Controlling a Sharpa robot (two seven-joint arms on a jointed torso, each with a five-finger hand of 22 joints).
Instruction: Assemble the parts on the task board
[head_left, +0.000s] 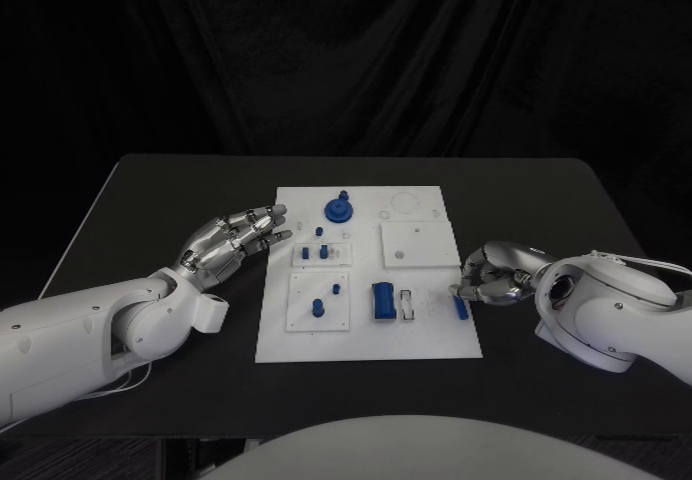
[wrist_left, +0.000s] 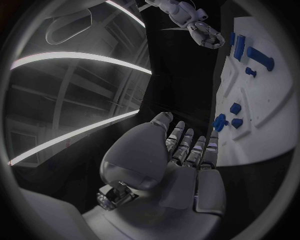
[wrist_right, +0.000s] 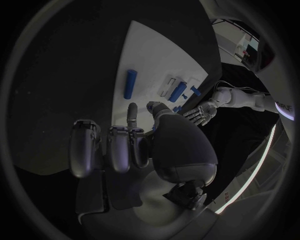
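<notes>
while my right robot hand (head_left: 488, 279) hovers empty, fingers curled, beside the slim blue peg (head_left: 462, 307) at the task board's (head_left: 368, 340) right edge, and my left robot hand (head_left: 238, 240) waits spread, i judge grasping that peg comes next.

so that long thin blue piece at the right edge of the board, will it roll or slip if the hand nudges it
Probably. The long blue piece looks rod-like and lies flat on the smooth task board, so a sideways nudge could roll or slide it. It looks small and rigid, likely light. The right hand sits beside it.
</notes>
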